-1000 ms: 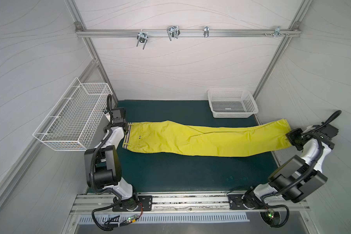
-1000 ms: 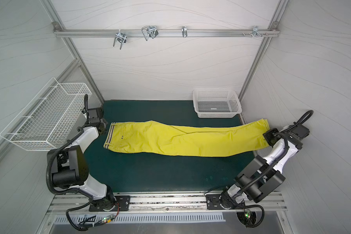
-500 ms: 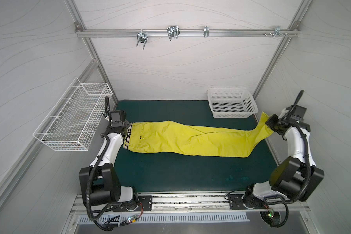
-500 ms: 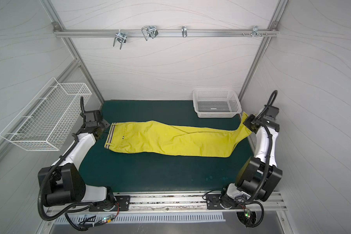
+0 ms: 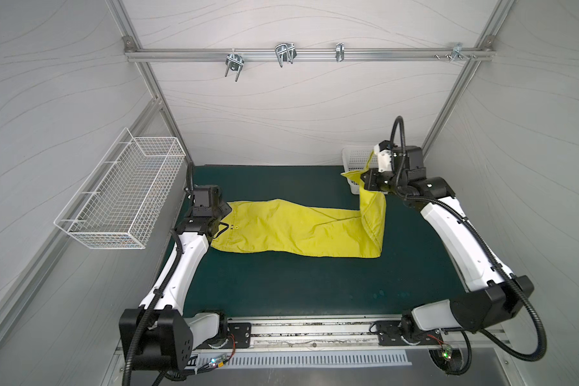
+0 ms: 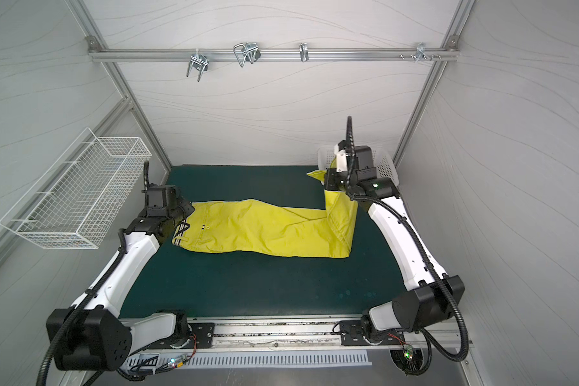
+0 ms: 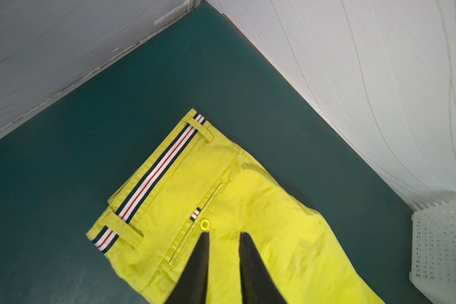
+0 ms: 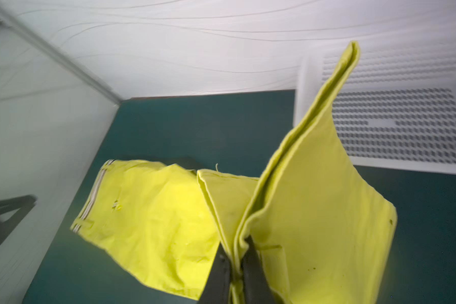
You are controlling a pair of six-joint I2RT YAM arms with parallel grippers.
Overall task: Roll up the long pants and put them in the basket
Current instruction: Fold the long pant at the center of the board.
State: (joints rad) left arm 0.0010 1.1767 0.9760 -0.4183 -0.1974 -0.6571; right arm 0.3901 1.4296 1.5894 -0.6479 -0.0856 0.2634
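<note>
The long pants (image 5: pixel 281 230), bright yellow-green fabric trousers, are lying centre-frame. The raised right gripper (image 5: pixel 368 182) is pinching their hem, upper right. The left wrist view is showing the left gripper (image 7: pixel 223 237), over the waist, slightly parted and empty.

Left gripper (image 7: pixel 223 235) jaws lay partly hidden under own wrist in both top views. White basket (image 6: pixel 386 167) half hidden behind right arm. Right wrist view blurred.
</note>
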